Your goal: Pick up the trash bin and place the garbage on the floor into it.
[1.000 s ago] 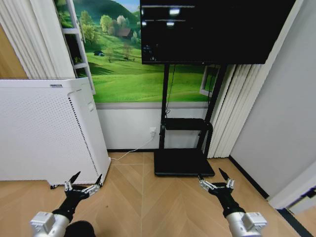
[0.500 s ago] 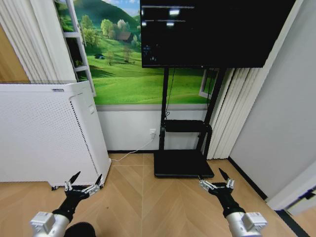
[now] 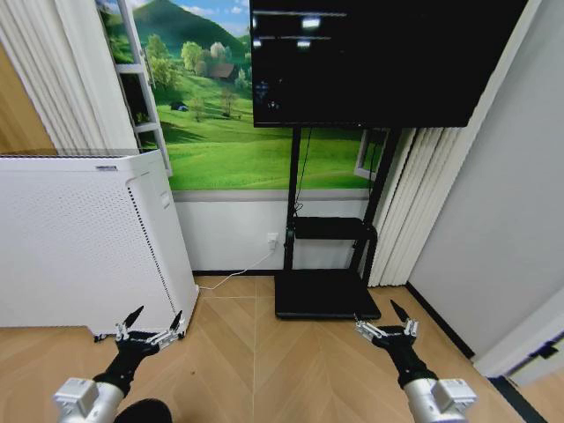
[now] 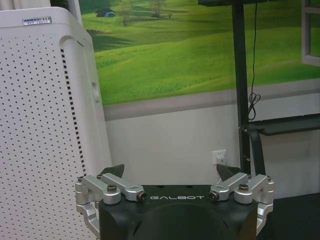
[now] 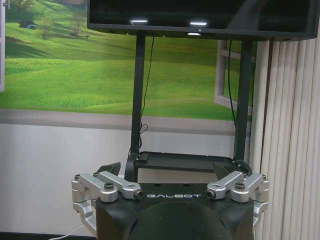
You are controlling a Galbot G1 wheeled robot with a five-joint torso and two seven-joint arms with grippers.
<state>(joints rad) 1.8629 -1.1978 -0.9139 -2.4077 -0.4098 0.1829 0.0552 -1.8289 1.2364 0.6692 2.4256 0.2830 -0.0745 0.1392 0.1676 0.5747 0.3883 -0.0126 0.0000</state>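
Note:
The trash bin and the garbage are out of view. The floor (image 3: 264, 352) of light herringbone wood stretches ahead of me. My left gripper (image 3: 157, 315) hovers open above it, just in front of the white appliance's lower corner. In the left wrist view the left gripper (image 4: 170, 170) has its fingers spread wide with nothing between them. My right gripper (image 3: 377, 313) is open too, well above the floor by the front right corner of the TV-stand base. The right wrist view shows the right gripper (image 5: 166, 167) spread and holding nothing.
A tall white perforated appliance (image 3: 79, 238) stands at the left. The flat black TV-stand base (image 3: 322, 295) and its posts carry a large dark screen (image 3: 379, 53). A grey wall (image 3: 502, 220) closes the right side. A dark rounded shape (image 3: 145, 411) beside my left arm is unidentifiable.
The whole room has slid slightly downward in the head view, so the camera has tilted up a little. Both arms hold the same pose, fingers still spread.

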